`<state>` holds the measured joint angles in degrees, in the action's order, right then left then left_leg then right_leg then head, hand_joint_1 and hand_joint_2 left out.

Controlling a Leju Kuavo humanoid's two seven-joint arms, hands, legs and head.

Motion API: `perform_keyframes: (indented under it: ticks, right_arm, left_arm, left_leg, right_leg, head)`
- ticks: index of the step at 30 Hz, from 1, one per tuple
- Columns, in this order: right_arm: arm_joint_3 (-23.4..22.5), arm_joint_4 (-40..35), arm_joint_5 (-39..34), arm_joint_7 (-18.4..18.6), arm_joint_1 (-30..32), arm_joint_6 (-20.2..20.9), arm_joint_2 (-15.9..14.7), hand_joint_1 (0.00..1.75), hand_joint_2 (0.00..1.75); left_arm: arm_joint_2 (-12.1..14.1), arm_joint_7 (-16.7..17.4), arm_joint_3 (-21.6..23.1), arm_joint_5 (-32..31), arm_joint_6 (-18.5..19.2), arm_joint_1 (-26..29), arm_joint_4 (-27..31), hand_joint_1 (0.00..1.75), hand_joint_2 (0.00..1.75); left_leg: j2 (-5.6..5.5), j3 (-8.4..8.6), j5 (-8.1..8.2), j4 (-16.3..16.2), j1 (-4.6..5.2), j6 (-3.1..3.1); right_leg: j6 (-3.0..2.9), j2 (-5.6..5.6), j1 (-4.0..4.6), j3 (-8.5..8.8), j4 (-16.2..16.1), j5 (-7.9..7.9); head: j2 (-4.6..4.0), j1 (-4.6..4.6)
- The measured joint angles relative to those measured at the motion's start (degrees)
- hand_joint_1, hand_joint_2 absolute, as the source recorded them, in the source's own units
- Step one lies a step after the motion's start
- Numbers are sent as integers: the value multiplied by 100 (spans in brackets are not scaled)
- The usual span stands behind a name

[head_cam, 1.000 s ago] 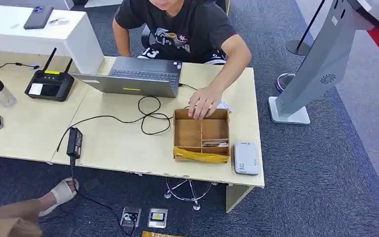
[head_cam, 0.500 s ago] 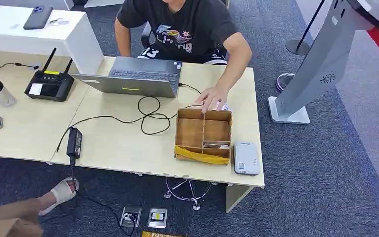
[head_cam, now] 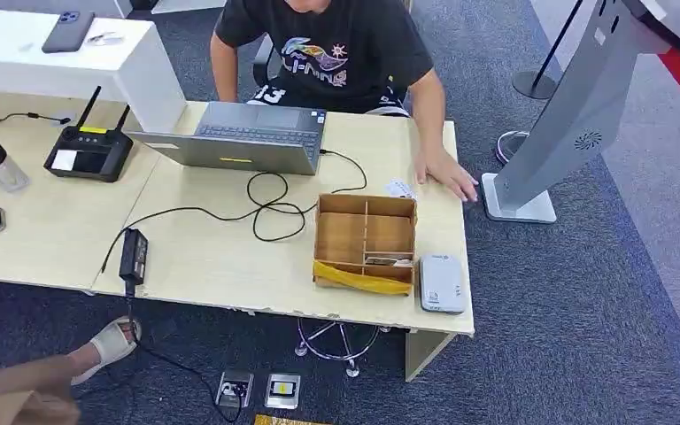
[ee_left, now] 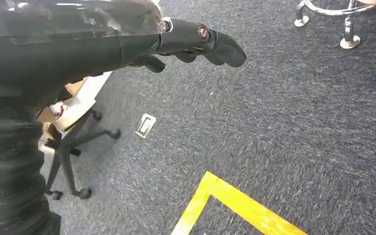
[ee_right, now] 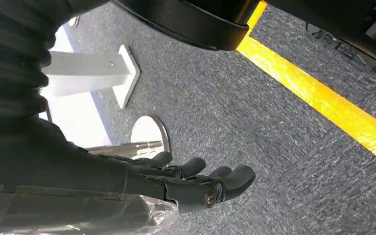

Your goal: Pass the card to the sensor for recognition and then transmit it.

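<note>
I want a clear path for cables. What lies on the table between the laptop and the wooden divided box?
In the head view, a looped black cable lies between the laptop and the wooden box.

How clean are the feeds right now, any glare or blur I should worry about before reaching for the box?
Head view: even light, sharp; the wooden box and white reader read clearly, with only soft shadows. Left wrist view: the left hand is close and dark, carpet sharp. Right wrist view: the right hand is dim, with glare on the clear wrap behind it.

Both arms hang down, the left hand point(ee_left: 196, 44) and right hand point(ee_right: 196, 181) empty with fingers loosely extended.
</note>
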<state>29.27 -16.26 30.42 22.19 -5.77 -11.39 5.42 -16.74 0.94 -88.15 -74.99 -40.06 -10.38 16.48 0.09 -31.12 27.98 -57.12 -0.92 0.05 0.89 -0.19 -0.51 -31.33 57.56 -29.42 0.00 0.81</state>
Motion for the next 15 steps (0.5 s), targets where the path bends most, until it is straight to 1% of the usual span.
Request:
perform_keyframes:
  ticks: [6, 15]
  right_arm:
    - [0, 0, -37, -18, 7, -37, -2, 0, 175]
    - [81, 0, 2, -7, 5, -55, -4, 0, 175]
  left_arm:
    - [28, 11, 0, -39, 0, 0, -24, 0, 175]
    - [48, 188, 0, -41, 0, 0, -44, 0, 175]
  left_leg:
    - [0, 0, 0, 0, 0, 0]
    - [0, 0, 0, 0, 0, 0]
  right_leg:
    - [0, 0, 0, 0, 0, 0]
    - [0, 0, 0, 0, 0, 0]
  head:
    - [0, 0]
    - [0, -2]
